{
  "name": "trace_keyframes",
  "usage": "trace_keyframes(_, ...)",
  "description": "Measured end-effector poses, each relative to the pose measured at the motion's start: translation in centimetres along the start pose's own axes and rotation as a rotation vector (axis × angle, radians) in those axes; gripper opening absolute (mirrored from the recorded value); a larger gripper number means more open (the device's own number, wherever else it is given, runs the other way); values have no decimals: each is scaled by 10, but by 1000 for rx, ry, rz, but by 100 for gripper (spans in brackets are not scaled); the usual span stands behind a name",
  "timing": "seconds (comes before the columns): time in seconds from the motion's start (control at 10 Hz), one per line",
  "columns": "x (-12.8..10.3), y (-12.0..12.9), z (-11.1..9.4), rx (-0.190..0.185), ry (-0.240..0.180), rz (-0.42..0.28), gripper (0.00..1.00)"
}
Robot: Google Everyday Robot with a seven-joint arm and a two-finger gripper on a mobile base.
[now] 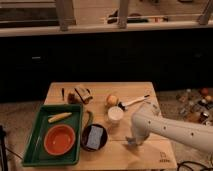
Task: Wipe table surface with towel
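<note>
The robot's arm is a smooth, white, rounded tube, thick and glossy, bulging at a rounded joint; the gripper at its near-left end looks small, greyish and darker.

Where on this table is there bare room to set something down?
Bare wood shows along the table's front edge, between the dark bowl and the tool, and at the far right corner beyond the brush. The green tray fills the left; the middle is crowded around the white cup.

The end effector (low on the table) is blurred.
</note>
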Motion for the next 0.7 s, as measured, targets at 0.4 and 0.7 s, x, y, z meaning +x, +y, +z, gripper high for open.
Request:
trace_keyframes(0.4, -53, -6, 5, 6, -129, -130, 0)
trace_keyframes(0.7, -70, 25, 3, -65, -171, -168, 0)
